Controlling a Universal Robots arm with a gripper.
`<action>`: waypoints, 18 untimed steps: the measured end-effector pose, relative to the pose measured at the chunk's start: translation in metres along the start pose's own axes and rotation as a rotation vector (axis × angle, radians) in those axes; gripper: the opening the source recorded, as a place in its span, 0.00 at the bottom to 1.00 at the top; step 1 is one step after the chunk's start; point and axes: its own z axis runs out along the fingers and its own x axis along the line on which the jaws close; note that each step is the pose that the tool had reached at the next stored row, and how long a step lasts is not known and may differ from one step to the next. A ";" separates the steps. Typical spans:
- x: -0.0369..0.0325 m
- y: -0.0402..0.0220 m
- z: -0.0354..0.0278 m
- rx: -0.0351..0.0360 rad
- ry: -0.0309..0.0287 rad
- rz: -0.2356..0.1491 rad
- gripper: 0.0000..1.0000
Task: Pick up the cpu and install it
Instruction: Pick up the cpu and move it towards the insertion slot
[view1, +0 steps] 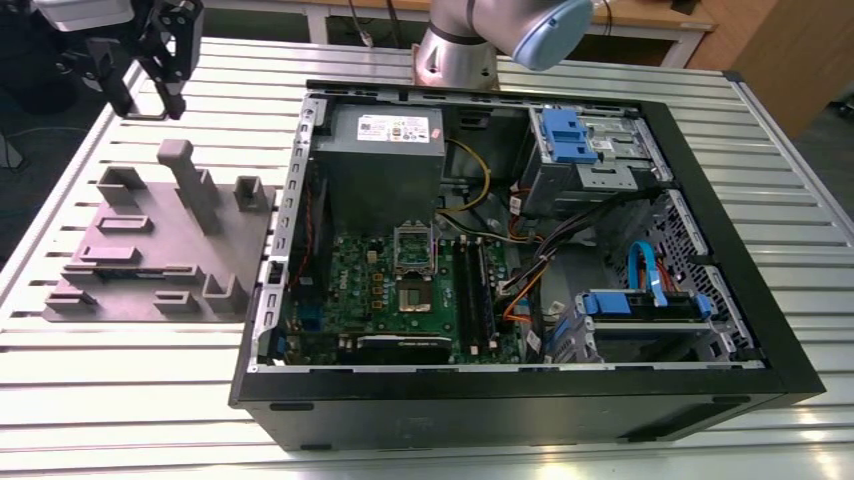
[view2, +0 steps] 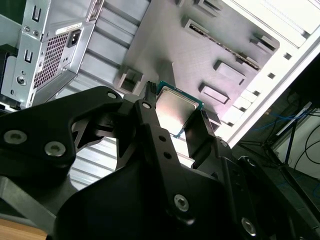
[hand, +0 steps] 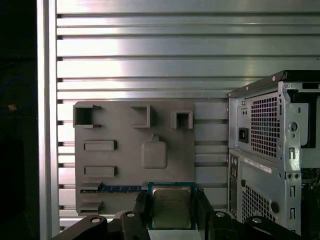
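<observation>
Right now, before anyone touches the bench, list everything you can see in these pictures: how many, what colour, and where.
chip: one, silvery top, green rim, held in the pincer, above the table
block: one, grey, stepped, on the table at the exterior view's left of the computer case
computer case: one, black, open, on the table
circuit board: one, green, flat inside the case
box: one, grey with white label, inside the case
table: one, silvery, slatted
arm: one, grey with a blue cap, behind the case
pincer: one, black, closed on the chip
</observation>
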 end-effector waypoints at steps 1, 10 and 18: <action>-0.0003 0.0000 0.0000 0.0000 0.0000 0.000 0.47; -0.0048 0.0001 0.0000 0.0000 0.0000 0.000 0.47; -0.0078 0.0002 0.0000 0.0000 0.0000 0.000 0.47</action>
